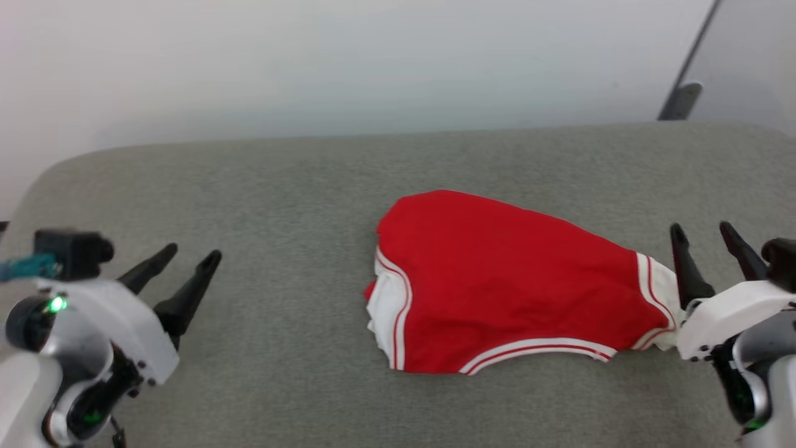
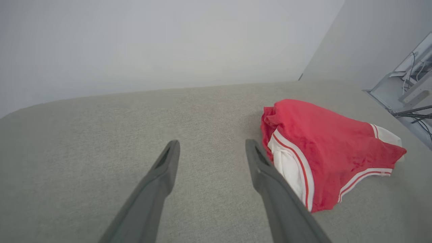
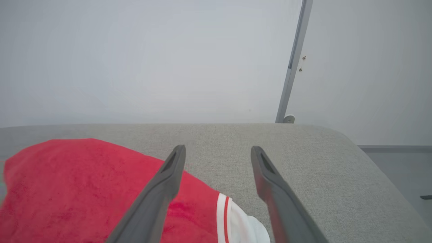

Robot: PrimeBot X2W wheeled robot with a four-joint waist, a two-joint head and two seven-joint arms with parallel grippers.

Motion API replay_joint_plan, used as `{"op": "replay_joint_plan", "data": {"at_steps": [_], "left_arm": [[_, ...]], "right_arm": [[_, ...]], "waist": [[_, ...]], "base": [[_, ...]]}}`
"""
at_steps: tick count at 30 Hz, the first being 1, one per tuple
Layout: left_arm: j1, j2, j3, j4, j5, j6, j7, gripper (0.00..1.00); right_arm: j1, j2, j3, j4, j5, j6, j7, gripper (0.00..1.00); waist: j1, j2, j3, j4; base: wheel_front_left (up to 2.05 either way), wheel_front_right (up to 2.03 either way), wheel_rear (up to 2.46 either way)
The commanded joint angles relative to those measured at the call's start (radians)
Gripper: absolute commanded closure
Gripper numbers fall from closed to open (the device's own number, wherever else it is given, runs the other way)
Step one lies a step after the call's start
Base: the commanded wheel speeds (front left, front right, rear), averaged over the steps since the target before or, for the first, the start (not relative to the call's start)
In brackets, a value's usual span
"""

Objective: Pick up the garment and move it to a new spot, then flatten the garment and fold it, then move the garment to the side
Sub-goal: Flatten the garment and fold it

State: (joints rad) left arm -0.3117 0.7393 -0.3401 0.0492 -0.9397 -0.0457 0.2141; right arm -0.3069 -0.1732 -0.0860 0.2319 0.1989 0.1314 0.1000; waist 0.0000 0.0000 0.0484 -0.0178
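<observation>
The garment (image 1: 497, 286) is bright red with white bands and thin red stripes at its hems. It lies folded on the grey padded surface (image 1: 280, 205), right of centre. My right gripper (image 1: 703, 230) stands open just beyond the garment's right hem, empty, with a white hem corner beside its left finger. In the right wrist view the garment (image 3: 77, 189) lies lower left, its white hem beneath the open right gripper (image 3: 217, 150). My left gripper (image 1: 193, 255) is open and empty, well left of the garment. Its wrist view shows the left gripper (image 2: 211, 145) over bare fabric, with the garment (image 2: 330, 148) to the right.
A pale wall runs behind the surface's far edge. A grey metal post (image 1: 684, 87) leans at the back right. Cables and a frame (image 2: 411, 94) stand off the surface's right end. Floor shows past the rounded right corner (image 3: 395, 162).
</observation>
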Motion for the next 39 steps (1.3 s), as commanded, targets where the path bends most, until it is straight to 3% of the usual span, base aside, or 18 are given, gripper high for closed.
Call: {"op": "replay_joint_plan", "data": {"at_steps": [1,11,20,27,39], "left_arm": [[-0.033,0.000,-0.012,0.013,-0.013,-0.008,0.037,0.00],[-0.189,-0.055,-0.105,0.130,-0.075,-0.022,0.272,0.00],[-0.274,-0.104,-0.168,0.192,-0.121,0.010,0.452,0.00],[-0.300,-0.121,-0.196,0.178,-0.121,0.033,0.515,0.00],[-0.289,-0.147,-0.232,0.197,-0.110,0.048,0.532,0.00]], "right_arm": [[0.014,0.011,0.013,-0.016,-0.015,-0.001,-0.035,0.00],[-0.007,0.066,0.048,-0.030,-0.019,-0.001,-0.174,0.00],[-0.037,0.094,0.068,0.006,-0.022,-0.001,-0.205,0.00],[-0.055,0.106,0.069,0.032,-0.022,-0.001,-0.222,0.00],[-0.085,0.115,0.078,0.069,-0.022,-0.001,-0.241,0.00]], "waist": [[0.0000,0.0000,0.030,-0.043],[0.0000,0.0000,0.104,-0.110],[0.0000,0.0000,0.171,-0.156],[0.0000,0.0000,0.203,-0.169],[0.0000,0.0000,0.241,-0.179]], "base": [[0.00,0.00,0.00],[0.00,0.00,0.00],[0.00,0.00,0.00],[0.00,0.00,0.00],[0.00,0.00,0.00]]}}
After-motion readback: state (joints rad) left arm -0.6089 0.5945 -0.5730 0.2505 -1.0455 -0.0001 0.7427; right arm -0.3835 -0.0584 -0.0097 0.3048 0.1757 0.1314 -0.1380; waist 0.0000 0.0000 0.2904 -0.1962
